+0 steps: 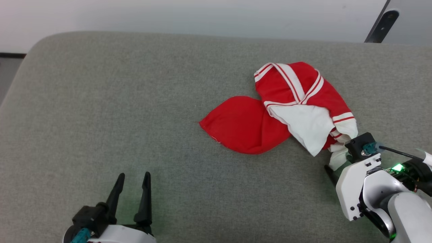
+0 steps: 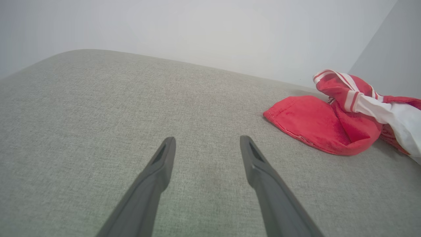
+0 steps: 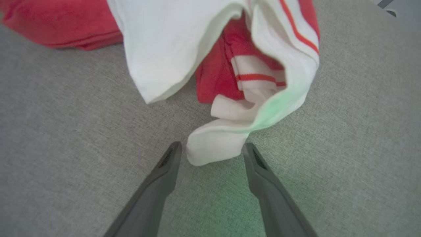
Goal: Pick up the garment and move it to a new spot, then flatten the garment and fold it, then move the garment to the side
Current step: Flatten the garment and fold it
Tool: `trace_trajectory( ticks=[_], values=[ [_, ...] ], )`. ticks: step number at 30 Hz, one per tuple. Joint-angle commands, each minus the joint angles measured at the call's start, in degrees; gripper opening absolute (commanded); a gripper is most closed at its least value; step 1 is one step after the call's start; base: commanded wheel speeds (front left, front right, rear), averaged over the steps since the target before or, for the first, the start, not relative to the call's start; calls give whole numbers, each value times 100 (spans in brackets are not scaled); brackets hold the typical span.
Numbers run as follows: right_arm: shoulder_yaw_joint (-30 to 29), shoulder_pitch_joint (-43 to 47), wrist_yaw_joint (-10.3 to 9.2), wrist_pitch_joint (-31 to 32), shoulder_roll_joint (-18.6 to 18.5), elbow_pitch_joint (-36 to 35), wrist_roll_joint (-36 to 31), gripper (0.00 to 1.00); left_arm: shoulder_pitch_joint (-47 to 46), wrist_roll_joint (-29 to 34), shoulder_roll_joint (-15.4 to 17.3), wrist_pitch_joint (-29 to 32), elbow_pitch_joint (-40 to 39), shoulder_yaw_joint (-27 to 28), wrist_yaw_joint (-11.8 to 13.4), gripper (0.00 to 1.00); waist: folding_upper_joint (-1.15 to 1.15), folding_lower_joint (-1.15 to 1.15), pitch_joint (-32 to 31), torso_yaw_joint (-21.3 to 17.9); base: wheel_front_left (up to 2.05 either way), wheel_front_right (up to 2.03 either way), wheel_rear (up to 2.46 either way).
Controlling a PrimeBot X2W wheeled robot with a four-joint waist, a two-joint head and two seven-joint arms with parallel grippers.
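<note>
Between the fingertips of our right gripper (image 3: pixel 212 146), which are spread wide and closed on nothing, lies a rolled white end of the garment (image 3: pixel 158 49). We cannot tell whether either fingertip touches the cloth. Beyond that end the garment is a crumpled heap: a loose white flap, red-and-white striped trim folded over itself, and red cloth underneath. A flat red lobe spreads from the heap toward our left. The heap sits right of centre on the grey fabric surface (image 1: pixel 101 101), just ahead of our right wrist. Our left gripper (image 1: pixel 134 175) hovers low at the near left edge, its fingers also wide apart and holding nothing, well apart from the garment. A pale wall (image 1: pixel 168 13) rises behind the surface's far edge.
</note>
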Motion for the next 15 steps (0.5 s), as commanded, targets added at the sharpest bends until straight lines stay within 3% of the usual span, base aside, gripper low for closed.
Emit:
trace_trajectory(
  ticks=[1, 2, 11, 15],
  values=[
    [18, -97, -8, -38, -23, -25, -59, 35, -82, -37, -6, 1, 8, 9, -15, 100, 0, 0, 96, 58, 0, 0, 0],
    [19, -94, -8, -51, -22, -21, -82, 0, -83, -50, -3, 1, 8, 22, -15, 100, 0, 0, 110, 46, 0, 0, 0],
    [-57, -179, -8, -186, 96, 45, -56, 0, -165, -136, 46, 1, 23, -16, -16, 100, 0, 0, 174, -65, 0, 0, 0],
    [-479, -327, -8, -370, 306, -154, 161, 0, -134, -161, 92, 1, -1, -1, -16, 100, 0, 0, 197, -191, 0, 0, 0]
  ],
)
